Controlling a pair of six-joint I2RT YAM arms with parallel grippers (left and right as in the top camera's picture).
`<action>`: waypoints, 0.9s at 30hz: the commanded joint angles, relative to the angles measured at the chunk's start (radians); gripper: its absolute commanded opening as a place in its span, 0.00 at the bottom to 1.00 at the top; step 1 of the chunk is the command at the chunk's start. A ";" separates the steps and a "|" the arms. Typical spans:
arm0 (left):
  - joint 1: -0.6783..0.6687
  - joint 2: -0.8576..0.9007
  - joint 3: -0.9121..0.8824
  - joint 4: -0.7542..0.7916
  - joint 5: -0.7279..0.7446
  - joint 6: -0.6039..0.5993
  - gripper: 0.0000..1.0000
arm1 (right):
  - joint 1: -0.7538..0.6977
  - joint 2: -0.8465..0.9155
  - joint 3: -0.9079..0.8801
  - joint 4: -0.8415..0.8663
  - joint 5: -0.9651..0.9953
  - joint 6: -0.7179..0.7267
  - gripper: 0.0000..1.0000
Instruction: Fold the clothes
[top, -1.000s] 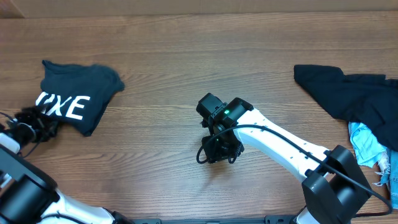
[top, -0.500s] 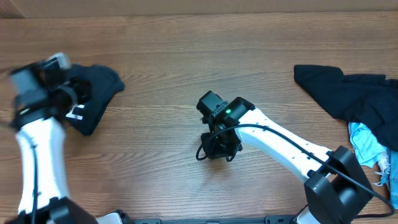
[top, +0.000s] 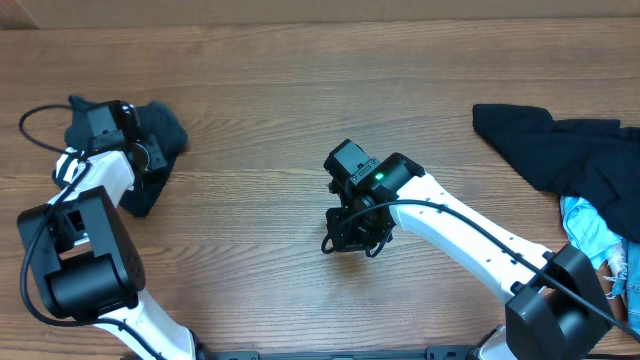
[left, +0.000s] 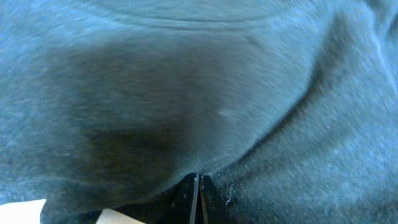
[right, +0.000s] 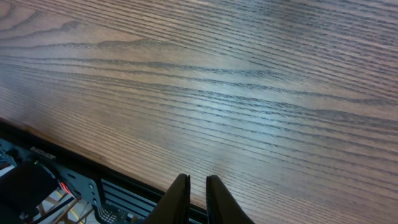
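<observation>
The dark navy T-shirt (top: 168, 130), one of the clothes, lies folded at the table's far left. My left gripper (top: 150, 158) rests on top of it and hides its white letters. In the left wrist view the shirt's fabric (left: 205, 93) fills the frame, and the left gripper (left: 198, 183) is shut with its tips against the cloth and nothing visible between them. My right gripper (top: 350, 235) hangs over bare wood at the table's middle, near the front edge. In the right wrist view the right gripper (right: 193, 179) shows only a thin gap and holds nothing.
A heap of dark clothes (top: 560, 150) lies at the far right, with a light blue garment (top: 590, 235) under its near edge. The table's front edge and black frame (right: 93, 186) sit just below the right fingers.
My left arm swung from beside the shirt's left edge up and onto the shirt, and its jaws closed. The right jaws narrowed and the right gripper rose slightly.
</observation>
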 joint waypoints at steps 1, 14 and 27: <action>0.105 0.102 -0.002 0.008 0.039 -0.246 0.04 | -0.002 -0.026 0.011 -0.008 -0.010 0.005 0.13; 0.163 0.040 0.170 -0.272 0.121 -0.134 0.18 | -0.002 -0.029 0.011 -0.003 -0.016 0.005 0.13; -0.132 -0.424 0.638 -0.891 0.265 0.038 0.61 | -0.159 -0.456 0.276 -0.121 0.366 0.006 0.31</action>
